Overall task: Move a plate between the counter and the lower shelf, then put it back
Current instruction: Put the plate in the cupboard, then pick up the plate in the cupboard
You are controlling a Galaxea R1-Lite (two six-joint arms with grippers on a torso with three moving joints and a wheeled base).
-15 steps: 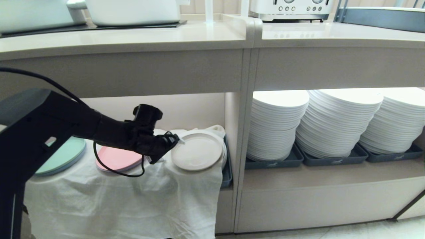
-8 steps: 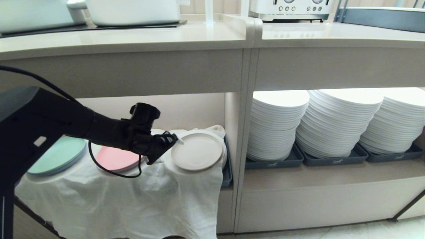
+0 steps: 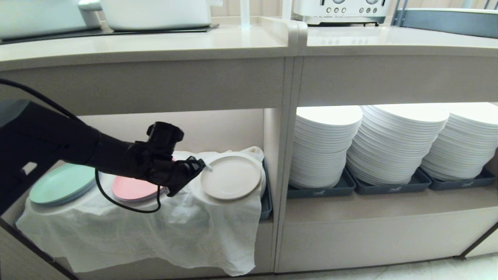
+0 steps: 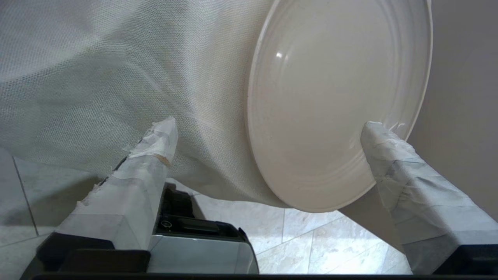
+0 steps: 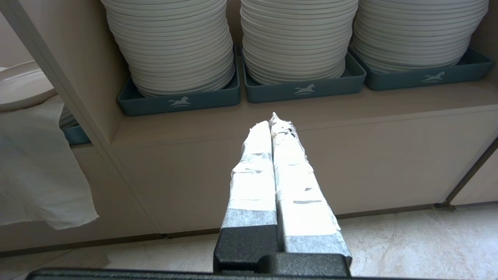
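The cream plate (image 3: pixel 232 177) lies flat on the white cloth (image 3: pixel 155 225) draped over the lower shelf (image 3: pixel 225 130), at the bay's right end. My left gripper (image 3: pixel 205 168) reaches in from the left and stands open at the plate's left rim. In the left wrist view the plate (image 4: pixel 334 97) fills the space ahead of the left gripper (image 4: pixel 270 126). One taped finger (image 4: pixel 155 147) is over the cloth and the other (image 4: pixel 385 147) overlaps the plate's rim, with no grip on it. The counter (image 3: pixel 155 44) runs above. My right gripper (image 5: pixel 274 121) is shut and empty, parked before the neighbouring bay.
A pink plate (image 3: pixel 134 188) and a mint-green plate (image 3: pixel 58 188) lie on the same cloth, partly hidden beneath my left arm. A beige divider (image 3: pixel 284 155) separates tall white plate stacks (image 3: pixel 393 144) in dark trays (image 3: pixel 321 190). White pots (image 3: pixel 155 13) and a toaster (image 3: pixel 340 9) stand on top.
My left arm has drawn back slightly to the left and its upper part has dropped, uncovering more of the green plate and the cloth. The cream plate has not moved.
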